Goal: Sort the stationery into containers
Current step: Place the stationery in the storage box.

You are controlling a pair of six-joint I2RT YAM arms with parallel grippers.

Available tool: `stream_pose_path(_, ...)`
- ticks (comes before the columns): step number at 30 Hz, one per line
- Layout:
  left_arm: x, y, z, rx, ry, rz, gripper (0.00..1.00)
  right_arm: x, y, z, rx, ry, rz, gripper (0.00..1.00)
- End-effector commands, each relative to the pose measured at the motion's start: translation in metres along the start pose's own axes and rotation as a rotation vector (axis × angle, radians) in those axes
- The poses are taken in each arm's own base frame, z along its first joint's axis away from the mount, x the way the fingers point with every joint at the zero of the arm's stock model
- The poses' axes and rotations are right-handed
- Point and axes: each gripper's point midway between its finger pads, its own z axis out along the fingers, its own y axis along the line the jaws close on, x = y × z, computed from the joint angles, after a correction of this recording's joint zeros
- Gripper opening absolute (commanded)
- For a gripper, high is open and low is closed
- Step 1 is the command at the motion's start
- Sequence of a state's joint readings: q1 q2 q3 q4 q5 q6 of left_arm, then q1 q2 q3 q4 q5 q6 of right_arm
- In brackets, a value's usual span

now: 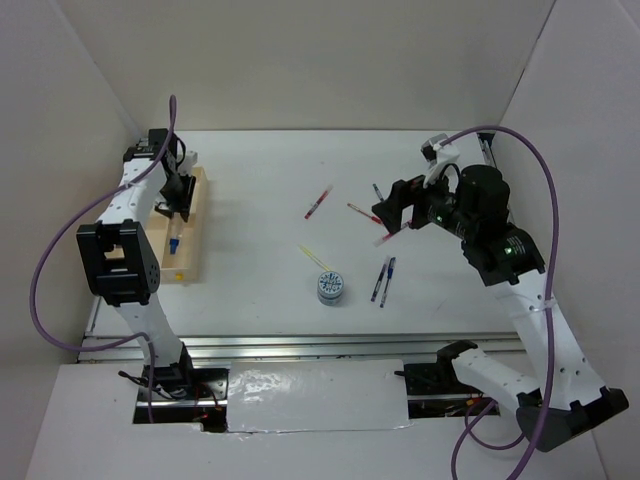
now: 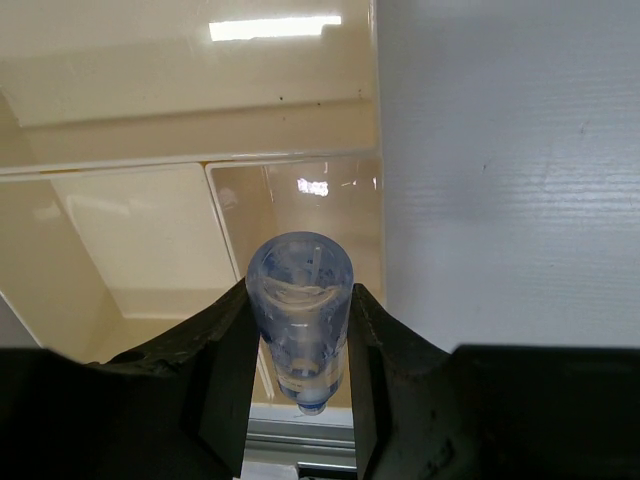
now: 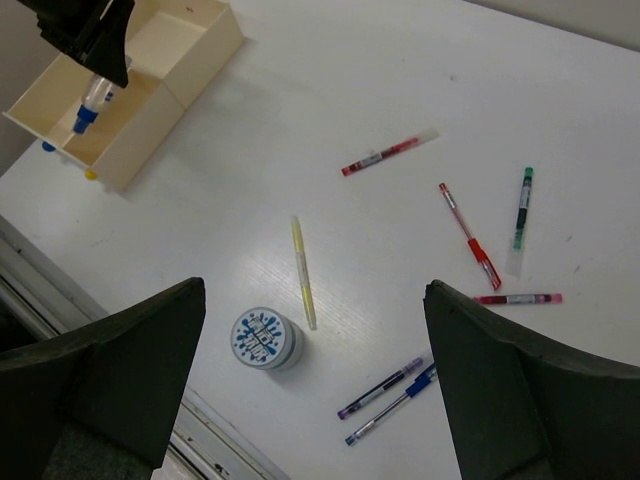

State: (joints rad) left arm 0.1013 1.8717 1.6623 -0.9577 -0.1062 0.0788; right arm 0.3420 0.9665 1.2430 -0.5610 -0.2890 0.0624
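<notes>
Left fingers (image 2: 225, 385) clamped (right fingers (image 3: 110, 370) apart)

Both arms are the same build.

Left arm (image 1: 128, 205): white shell links, boxy black joint housings (image 1: 118, 262), and a black base (image 1: 165, 378) with thin dark wires beside it.

Right arm (image 1: 548, 340): the same white links, with a bulkier round black motor cluster (image 1: 482, 205) near the wrist. We note small green lights (image 1: 511, 252) on it.

Cabling: one purple cable per arm, the left cable (image 1: 42, 275) and the right cable (image 1: 549, 195), each running loose outside the links in a wide loop.

Left fingers (image 2: 225, 380): matte black with smooth inner faces.

Right fingers (image 3: 110, 370): dark, broad wedges, blurred at close range.
</notes>
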Motion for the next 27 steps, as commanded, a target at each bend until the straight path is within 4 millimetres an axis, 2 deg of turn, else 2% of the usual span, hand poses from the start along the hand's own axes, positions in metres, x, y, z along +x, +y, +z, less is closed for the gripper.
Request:
stream_pose_path(1,-0.019,0.006,-0.009,-0.002,-0.067,0.004,0.08,-0.008,0.004,-0.002,-0.026,-0.043,-0.036,0.96)
stream_pose_path(5,-0.019,0.011,0.003,-0.009,-0.048,0.005,0.09,0.005,0.003,-0.005,-0.022,-0.028,-0.044,0.96)
stream_pose_path(12,-0.004,0.013,0.025,0.003,0.007,-0.012,0.10,0.014,-0.003,-0.003,0.000,-0.007,-0.050,0.96)
stream_pose_path(19,0.007,0.009,0.034,0.021,0.027,-0.018,0.22,0.022,-0.006,0.001,-0.002,0.015,-0.044,0.96)
stream_pose_path(23,0.014,0.004,0.035,0.031,0.044,-0.010,0.25,0.028,-0.009,0.003,0.006,0.039,-0.034,0.96)
stream_pose_path(27,0.014,0.003,0.029,0.045,0.032,-0.009,0.37,0.032,-0.013,0.004,0.013,0.053,-0.065,0.96)
